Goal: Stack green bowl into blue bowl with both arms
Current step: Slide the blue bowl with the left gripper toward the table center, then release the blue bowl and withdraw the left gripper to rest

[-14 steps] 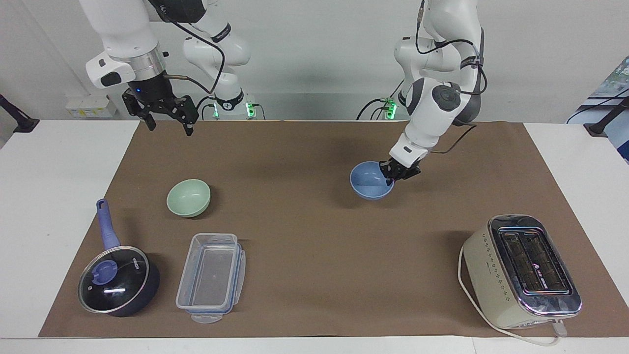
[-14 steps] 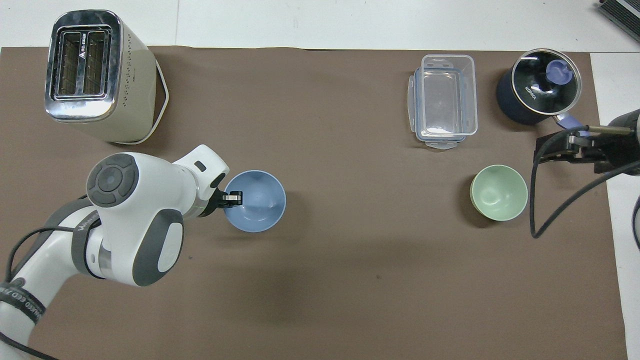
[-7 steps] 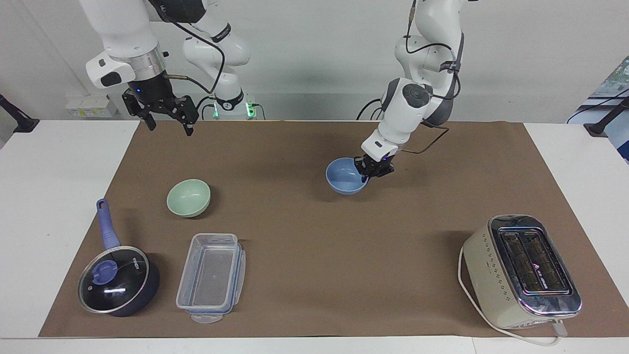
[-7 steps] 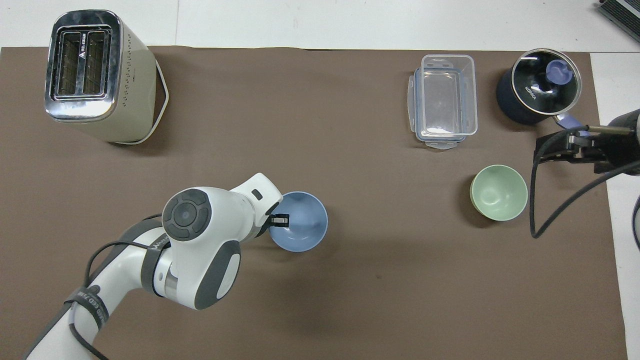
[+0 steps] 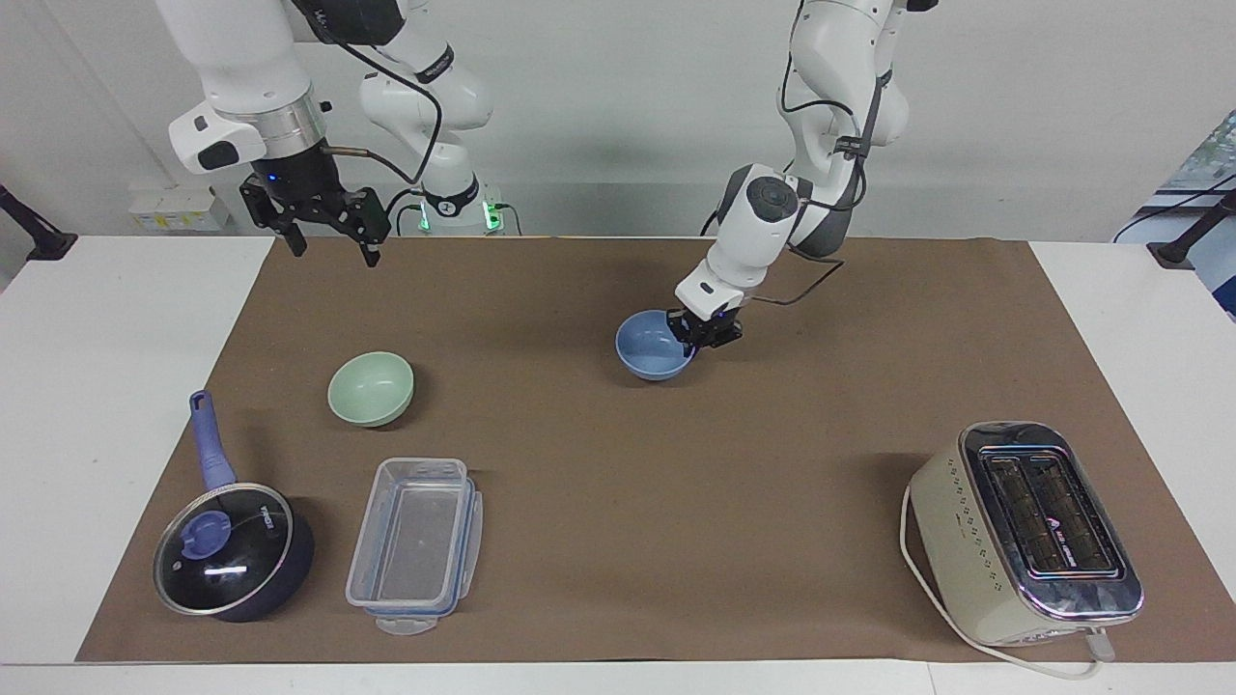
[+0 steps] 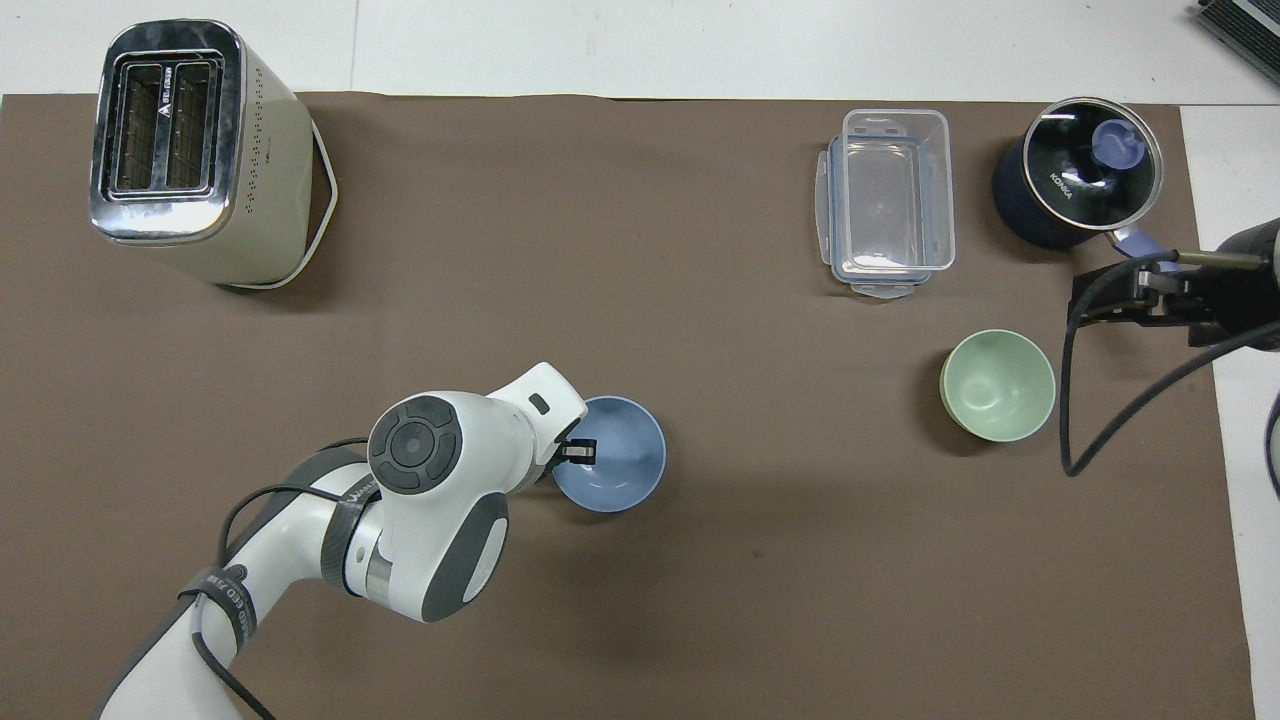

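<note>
The light blue bowl [image 5: 649, 353] [image 6: 620, 465] is low at the brown mat's [image 5: 618, 502] middle, closer to the robots than the green bowl. My left gripper [image 5: 699, 334] [image 6: 576, 452] is shut on its rim at the left arm's side, one finger inside the bowl. I cannot tell whether the bowl touches the mat. The pale green bowl [image 5: 371, 388] [image 6: 997, 385] stands alone toward the right arm's end. My right gripper [image 5: 333, 249] [image 6: 1112, 300] waits open and empty, raised over the mat's edge at that end.
A clear plastic container [image 5: 415, 541] [image 6: 888, 200] and a dark lidded pot [image 5: 232, 550] [image 6: 1080, 185] with a blue handle sit farther from the robots than the green bowl. A cream toaster [image 5: 1024, 531] [image 6: 190, 150] stands at the left arm's end.
My left arm has carried the blue bowl toward the right arm's end and nearer to the robots, slowing over the last half second. The right arm and the green bowl have not moved.
</note>
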Available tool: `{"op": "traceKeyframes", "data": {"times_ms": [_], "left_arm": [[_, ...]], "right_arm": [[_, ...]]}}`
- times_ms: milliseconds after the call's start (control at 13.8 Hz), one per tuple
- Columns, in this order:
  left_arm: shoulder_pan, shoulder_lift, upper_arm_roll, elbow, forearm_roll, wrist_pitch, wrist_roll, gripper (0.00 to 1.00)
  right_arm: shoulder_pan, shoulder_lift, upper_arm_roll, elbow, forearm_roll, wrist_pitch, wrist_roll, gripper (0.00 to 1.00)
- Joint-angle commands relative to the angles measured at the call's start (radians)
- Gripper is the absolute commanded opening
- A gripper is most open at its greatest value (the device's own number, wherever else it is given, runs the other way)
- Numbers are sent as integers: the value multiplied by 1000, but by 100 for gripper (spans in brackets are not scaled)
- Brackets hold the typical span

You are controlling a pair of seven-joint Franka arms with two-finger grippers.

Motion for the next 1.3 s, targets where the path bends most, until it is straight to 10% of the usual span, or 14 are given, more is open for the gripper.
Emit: {"op": "traceKeyframes", "data": {"times_ms": [0, 578, 1228], "left_arm": [[3, -10, 19, 9, -19, 9, 8, 100], [240, -12, 25, 181, 52, -209, 57, 100], [566, -93, 31, 331, 84, -560, 423, 100]], "right_arm": [[-12, 2, 0, 11, 5, -13, -27, 100], [-37, 2, 0, 6, 5, -2, -33, 100], [-186, 70, 0, -274, 19, 401, -254, 100]]}}
